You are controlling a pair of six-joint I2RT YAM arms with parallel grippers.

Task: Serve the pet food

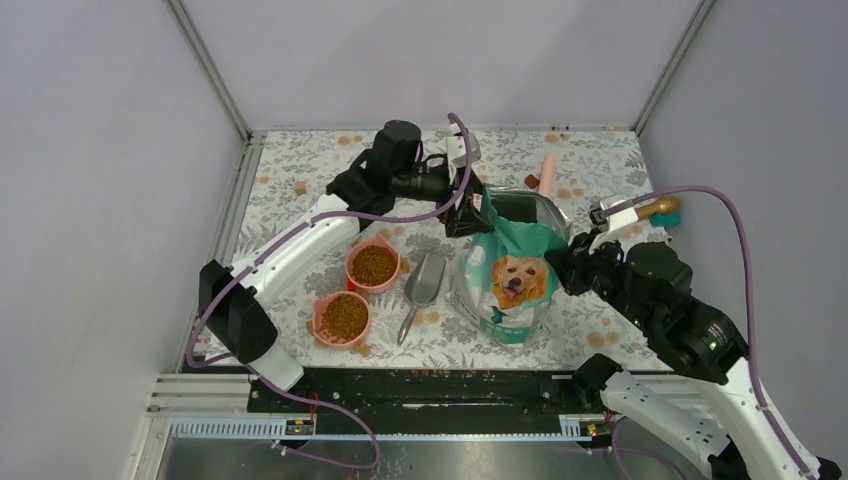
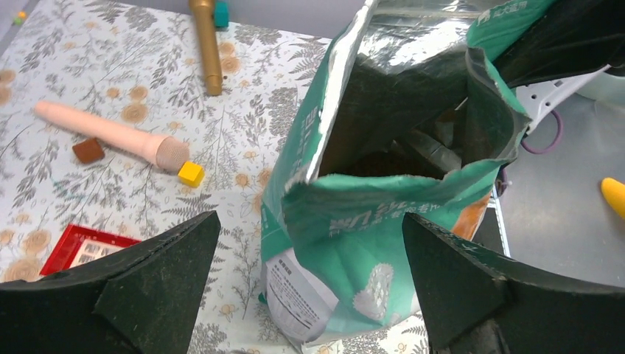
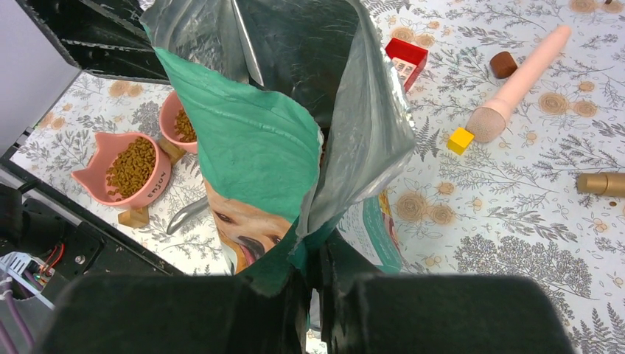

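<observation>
- The pouch, teal-green and silver with a golden retriever on its front, stands at the middle of the floral table. Its top is torn open and gapes. In the left wrist view a dark brown mass shows low inside, too dim to make out single pellets.
- The right claw is clamped on the pouch's upper edge on the right side, with the teal film pinched between its closed jaws.
- The left claw sits at the far left of the pouch's mouth with its jaws wide apart. In its own view the open mouth lies between the two fingers and a little beyond them. I cannot tell whether either finger touches the film.
- The far bowl, pink and cat-eared, holds brown kibble nearly to the rim. It is just left of the pouch and apart from both claws.
- The near bowl, of the same kind, lies just in front of the far one and is also filled with kibble.
- A grey scoop lies flat between the bowls and the pouch, bowl end away from the arms.
- A pink cylinder lies behind the pouch, with a yellow block touching its wide end.
- A red box lies close by the left finger.
</observation>
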